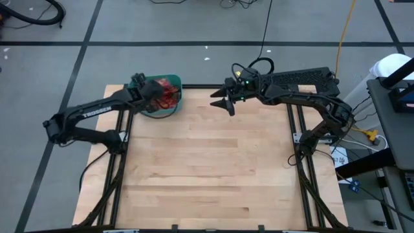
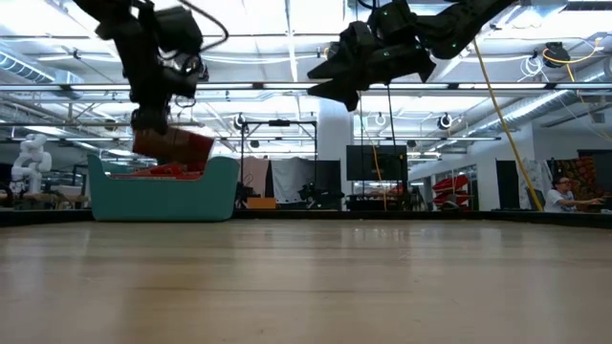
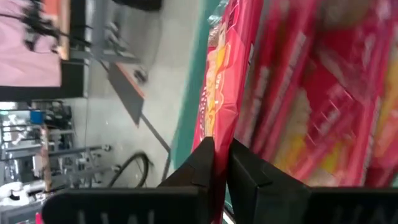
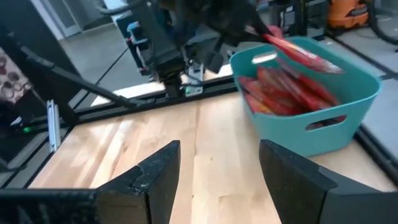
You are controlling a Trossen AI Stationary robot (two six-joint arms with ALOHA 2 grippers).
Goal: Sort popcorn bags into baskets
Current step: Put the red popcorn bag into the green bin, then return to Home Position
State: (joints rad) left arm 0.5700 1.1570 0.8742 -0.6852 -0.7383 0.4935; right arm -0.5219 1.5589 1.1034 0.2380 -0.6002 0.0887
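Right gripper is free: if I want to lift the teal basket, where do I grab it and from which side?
Take the near rim of the basket, just above the handle slot, coming down from above. The rim is thin and bare there; the right gripper is open and faces that wall.

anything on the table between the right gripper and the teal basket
Nothing: only bare wood separates the open right gripper from the teal basket, as the right wrist view shows and the high view confirms.

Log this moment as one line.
left claw: shut on popcorn bag, above teal basket | right claw: open, empty, raised beside basket
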